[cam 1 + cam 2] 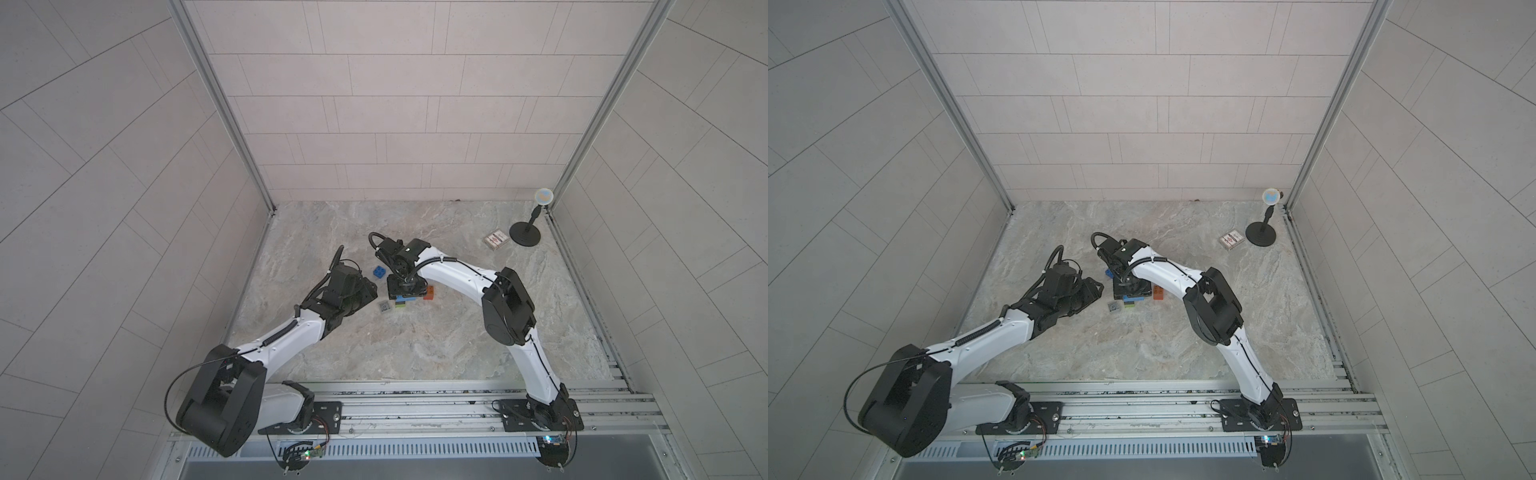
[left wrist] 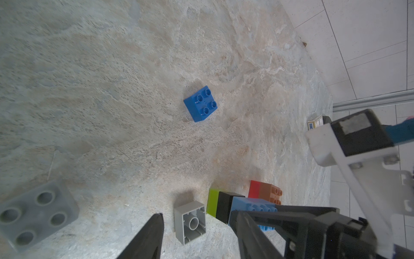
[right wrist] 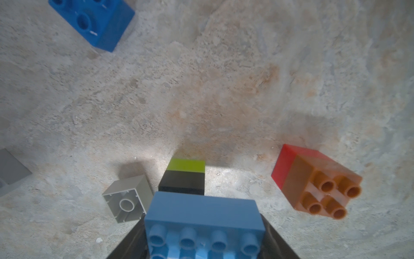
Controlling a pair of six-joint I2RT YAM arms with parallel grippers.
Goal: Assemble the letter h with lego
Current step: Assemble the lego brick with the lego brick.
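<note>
We are partway through the build. The right gripper [image 3: 202,222] has its fingers [image 3: 132,242] clamped on either side of the light blue brick [image 3: 201,206], which looks pressed onto the black brick [image 3: 182,182], with the lime green brick [image 3: 187,164] beyond it. That makes the lower column and crossbar of the letter h, held low over the middle of the worktop [image 1: 415,340]. We cannot tell whether it rests there or is slightly lifted.

The rest of the lego is loose nearby:
- The orange brick [image 3: 320,186] and red brick [image 3: 289,161], already joined, stand upright near the crossbar's free half but apart from it.
- A grey brick [image 3: 128,197] lies tipped over, hollow side showing, just beside the black one.
- The blue brick [image 2: 200,104] sits studs-up, well apart.
- A second grey brick [image 2: 33,215] shows blurred, close beside the left fingers and outside them.

The left gripper [image 1: 370,293] hovers near the group. Its fingers are spread and we see nothing between them.

We judge that the short leg comes next. The orange studs must line up under the free half of the light blue brick, parallel to the black one, and be pushed home while the right fingers brace the crossbar. The empty left gripper seems best placed for that. The blue and a grey brick would then go on top of the column.
</note>
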